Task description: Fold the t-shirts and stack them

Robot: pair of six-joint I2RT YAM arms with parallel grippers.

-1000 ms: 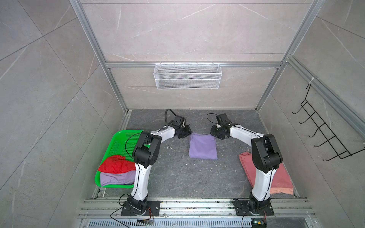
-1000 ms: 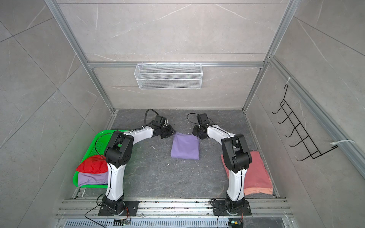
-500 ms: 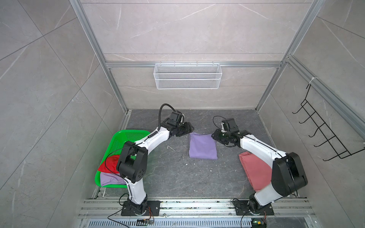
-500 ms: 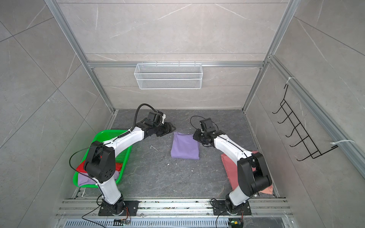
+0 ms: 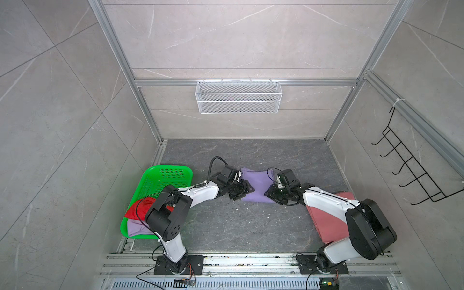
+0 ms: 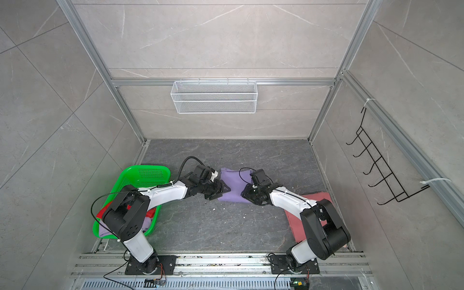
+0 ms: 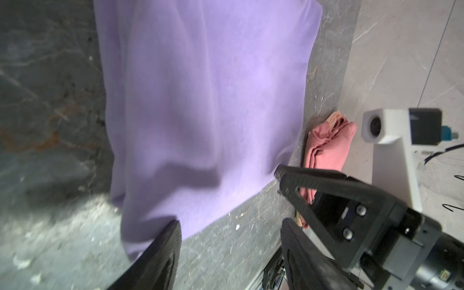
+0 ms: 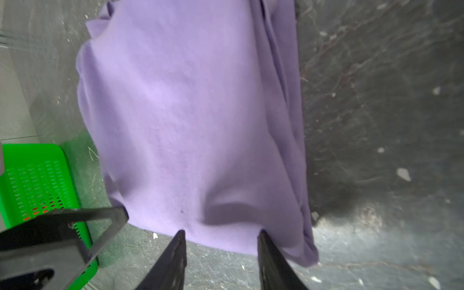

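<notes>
Stacking stage, judging by finished fold. Nearest, right: salmon-pink t-shirt (image 5: 326, 223) folded flat on table (image 5: 226, 226); nearest, left: red t-shirt (image 5: 135, 211) over spare lavender t-shirt (image 5: 136, 229) in green basket (image 5: 163, 173). Mid-table: folded lavender t-shirt (image 5: 256, 184), left gripper (image 5: 243, 192) and right gripper (image 5: 271, 195) at its near corners, both jaws parted, nothing held. Next, likely: both grippers staying at the folded lavender t-shirt, shirt still mid-table. Against a second ago: grippers shifted from far corners to near ones; shirt unmoved.

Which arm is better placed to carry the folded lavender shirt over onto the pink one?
Right, probably. The right gripper sits open at the side of the folded lavender shirt nearest the pink shirt, which lies by that arm's base; the left gripper is on the far side.
</notes>
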